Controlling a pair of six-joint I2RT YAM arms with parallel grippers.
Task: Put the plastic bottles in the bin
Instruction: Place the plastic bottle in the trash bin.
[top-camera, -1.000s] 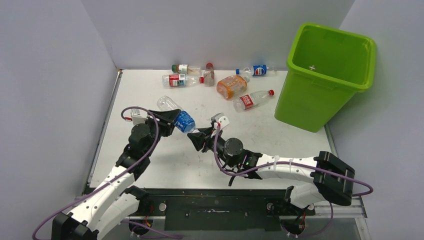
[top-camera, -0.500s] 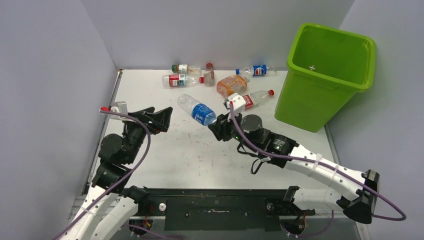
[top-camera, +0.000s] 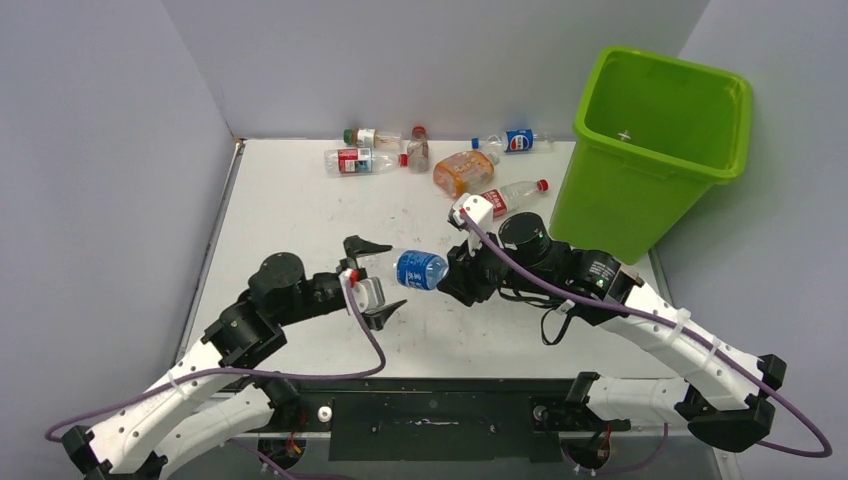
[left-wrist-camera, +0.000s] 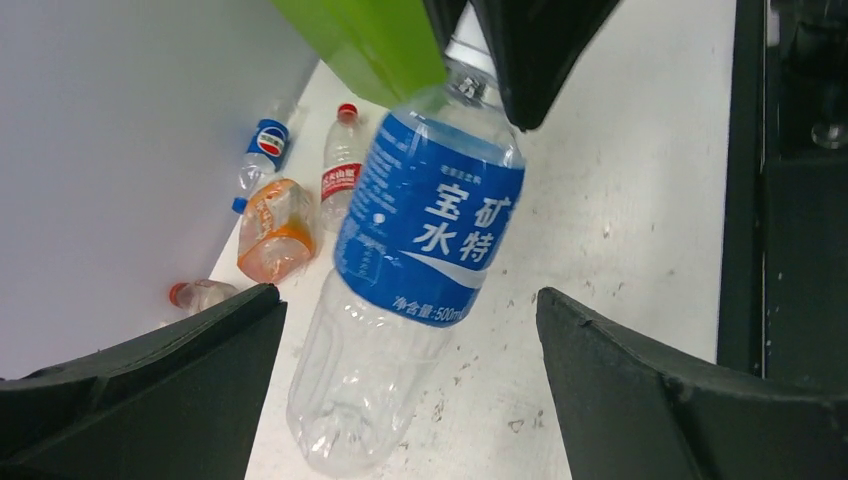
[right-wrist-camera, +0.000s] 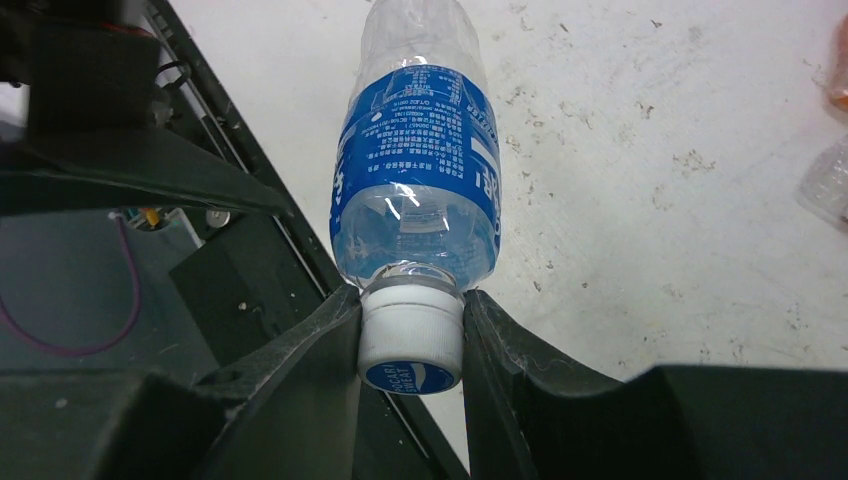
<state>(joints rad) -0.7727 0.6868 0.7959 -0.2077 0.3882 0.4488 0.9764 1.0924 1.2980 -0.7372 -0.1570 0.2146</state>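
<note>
A clear plastic bottle with a blue label (top-camera: 412, 269) hangs level above the table's middle. My right gripper (top-camera: 455, 276) is shut on its white cap (right-wrist-camera: 412, 335), and the bottle's body (right-wrist-camera: 418, 190) points away from it. My left gripper (top-camera: 376, 280) is open, one finger on each side of the bottle's clear base (left-wrist-camera: 350, 400) without touching it. The lime-green bin (top-camera: 615, 210) stands at the far right, and its corner (left-wrist-camera: 365, 45) shows in the left wrist view. Several more bottles lie along the back edge: an orange one (top-camera: 462, 172), a red-labelled one (top-camera: 510, 198) and a blue-labelled one (top-camera: 515, 140).
Three more bottles (top-camera: 350, 160) (top-camera: 365, 136) (top-camera: 418, 148) lie at the back centre-left. Grey walls close the left, back and right sides. A black rail (top-camera: 430, 410) with both arm bases runs along the near edge.
My left gripper let go of the blue-labelled bottle and opened wide. My right gripper took it by the cap and carried it. The left gripper has come back, open around the bottle's base.
</note>
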